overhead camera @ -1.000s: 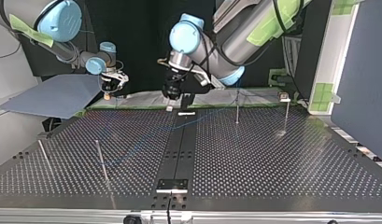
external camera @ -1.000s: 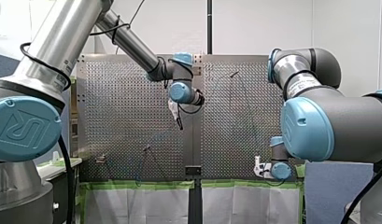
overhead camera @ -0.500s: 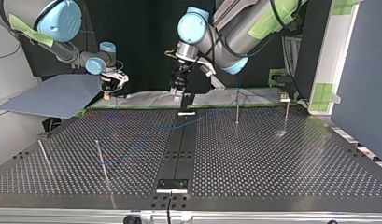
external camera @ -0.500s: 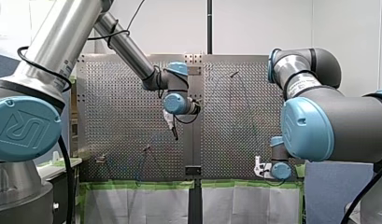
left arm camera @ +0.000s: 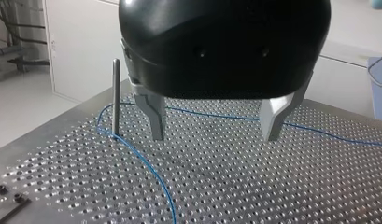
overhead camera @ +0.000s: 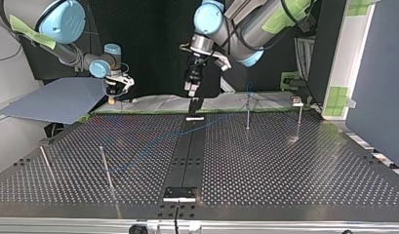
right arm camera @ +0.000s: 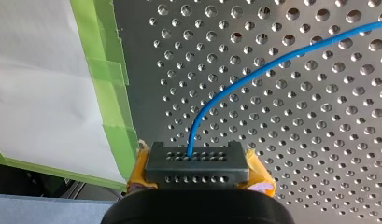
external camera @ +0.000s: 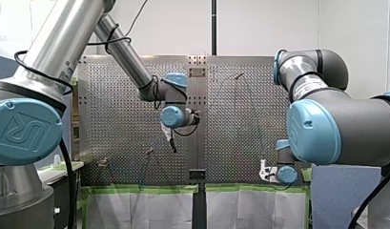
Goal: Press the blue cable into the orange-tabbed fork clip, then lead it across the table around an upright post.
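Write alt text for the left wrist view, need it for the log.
My left gripper, black with two metal fingers spread open and holding nothing, hangs over the perforated table. A blue cable crosses the table beyond the fingers and bends around the foot of an upright post beside one finger.

Cable (left arm camera: 156,176) at post (left arm camera: 116,98) base — on tbl (left arm camera: 272,186)

The blue cable (right arm camera: 282,59) ends hidden inside my right pincer (right arm camera: 196,163).
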